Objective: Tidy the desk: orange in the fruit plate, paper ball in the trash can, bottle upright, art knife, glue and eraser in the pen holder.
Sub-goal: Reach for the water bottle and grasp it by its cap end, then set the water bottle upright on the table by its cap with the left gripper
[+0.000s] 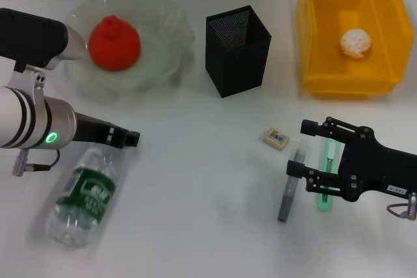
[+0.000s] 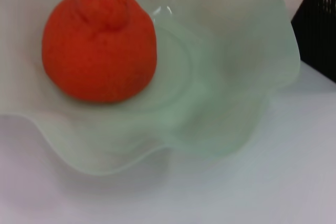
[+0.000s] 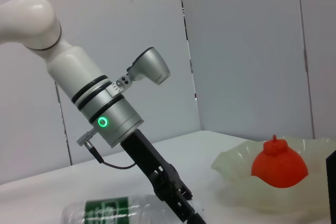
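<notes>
**Bottle down, pens loose: two arms poised over half-tidied desk**

Head view: orange [image 1: 114, 43] already sits in the fruit plate [image 1: 166, 24], upper left of frame; paper ball [image 1: 356, 42] lies in the yellow trash can [image 1: 313, 43], upper right. Pen holder [image 1: 238, 50] stands at top centre w/ nothing visibly in it.

Left gripper [image 1: 130, 139] hovers at lower left, just above the neck end of the bottle [image 1: 86, 196], which lies flat, long axis running from lower left up toward the jaws; its jaws are spread; whether they're moving can't be told. Left arm is clearly the nearer one for standing it up.

Right gripper [image 1: 311, 151], lower right, has jaws spread, straddling the green art knife, whose long axis runs roughly top-to-bottom in frame. Grey glue lies parallel, just left of it; eraser [image 1: 276, 139] sits apart, further up and left. Nothing gripped yet, apparently.
</notes>
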Available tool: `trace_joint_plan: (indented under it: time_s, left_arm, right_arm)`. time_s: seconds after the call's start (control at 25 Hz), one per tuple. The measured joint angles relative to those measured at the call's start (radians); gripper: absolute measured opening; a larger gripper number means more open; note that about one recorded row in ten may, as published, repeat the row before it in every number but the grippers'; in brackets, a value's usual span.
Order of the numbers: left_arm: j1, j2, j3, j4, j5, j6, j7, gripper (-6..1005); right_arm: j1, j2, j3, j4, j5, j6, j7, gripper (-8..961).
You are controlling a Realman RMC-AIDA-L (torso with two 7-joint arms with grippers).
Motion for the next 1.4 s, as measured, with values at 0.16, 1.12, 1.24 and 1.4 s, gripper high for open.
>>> trace_joint_plan:
  time_s: [0.16,1.12,1.24,1.4]
  left_arm:
    - [-0.01,0.001,0.005,0.0,0.032,0.021,0.001,593]
    - [0.046,0.006,0.014,0.211,0.049,0.062,0.07,476]
    - [0.054,0.006,0.007,0.229,0.042,0.039,0.098,475]
    - [0.09,0.007,0.001,0.267,0.008,-0.006,0.154,474]
  right_arm:
    - [-0.002,0.0,0.0,-0.003,0.0,-0.001,0.008,797]
    - [-0.007,-0.003,0.009,-0.007,0.001,-0.006,0.049,795]
    - [-0.008,-0.003,0.01,-0.007,0.001,-0.007,0.052,795]
    - [-0.009,-0.003,0.01,-0.007,0.001,-0.015,0.057,796]
